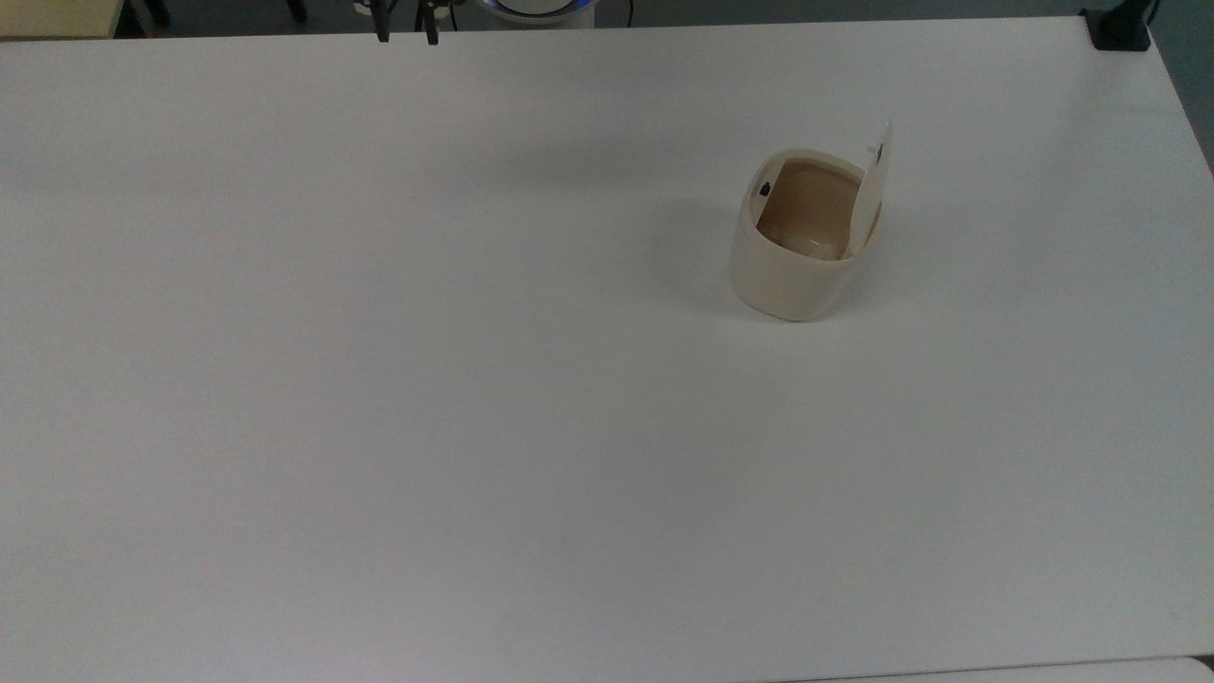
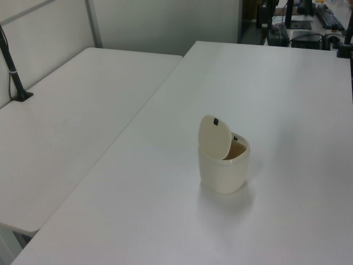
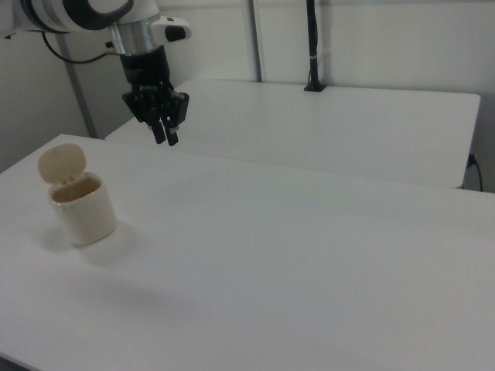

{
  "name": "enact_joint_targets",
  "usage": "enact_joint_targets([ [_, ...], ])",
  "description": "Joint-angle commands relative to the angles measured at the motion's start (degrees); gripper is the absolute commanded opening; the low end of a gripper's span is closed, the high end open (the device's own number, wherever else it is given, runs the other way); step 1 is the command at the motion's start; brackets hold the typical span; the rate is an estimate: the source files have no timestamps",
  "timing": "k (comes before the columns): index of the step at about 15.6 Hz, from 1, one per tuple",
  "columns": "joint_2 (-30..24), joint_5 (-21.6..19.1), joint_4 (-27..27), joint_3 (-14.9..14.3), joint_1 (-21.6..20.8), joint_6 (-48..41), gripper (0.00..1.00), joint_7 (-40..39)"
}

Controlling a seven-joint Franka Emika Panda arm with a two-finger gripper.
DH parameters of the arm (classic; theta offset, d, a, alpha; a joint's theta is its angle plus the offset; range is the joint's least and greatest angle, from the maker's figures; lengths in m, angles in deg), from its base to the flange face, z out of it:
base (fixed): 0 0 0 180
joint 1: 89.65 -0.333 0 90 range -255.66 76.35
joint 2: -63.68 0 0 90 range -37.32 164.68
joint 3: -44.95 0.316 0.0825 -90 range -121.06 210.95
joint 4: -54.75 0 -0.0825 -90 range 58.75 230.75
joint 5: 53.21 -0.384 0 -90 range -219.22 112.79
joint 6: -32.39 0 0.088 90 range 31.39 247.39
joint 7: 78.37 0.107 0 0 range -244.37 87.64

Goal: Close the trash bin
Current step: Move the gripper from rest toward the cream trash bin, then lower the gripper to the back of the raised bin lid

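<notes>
Gripper [image 3: 165, 137] hangs in the air above the table [image 3: 309, 255], holding nothing; fingers look spread a little in the top view, though the gap is small enough that I'd call that probable, not certain. In the right view it sits at roughly 1 o'clock from the trash bin [image 3: 82, 209], well apart from it and higher than the lid tip.

The bin stands upright on the table, long axis vertical. In the top view it sits at about 2 o'clock from table centre. Lid [image 1: 874, 180] is swung up near vertical, hinged on the 3 o'clock side of the rim in the top view; the mouth opens upward, brown inside showing. Black latch mark [image 1: 764, 190] on the rim at 9 o'clock, opposite the hinge.

Step in hand, as I read it: approach, no contact yet. To do it well:
- come in above and behind the lid, on the hinge side
- push the lid's outer face toward the latch side, then down
- press near the free edge, not at the hinge
- keep force light; the bin looks light and could slide or tip
</notes>
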Motion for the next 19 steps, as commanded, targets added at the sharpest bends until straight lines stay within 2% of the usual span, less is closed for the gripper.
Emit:
enact_joint_targets([
  [1,-0.78,-0.27,0.97,-0.63,-0.76,0.36,0.09,-2.00],
  [7,0.80,-1.15,0.97,0.69,-2.16,1.14,0.04,-5.17],
  [10,0.89,-1.94,0.97,0.78,-6.37,4.30,0.04,-4.91],
  [12,1.24,-4.04,0.97,0.78,-9.97,6.84,0.04,-4.82],
  [19,5.28,-5.46,0.97,0.78,-22.63,18.35,0.04,-5.00],
])
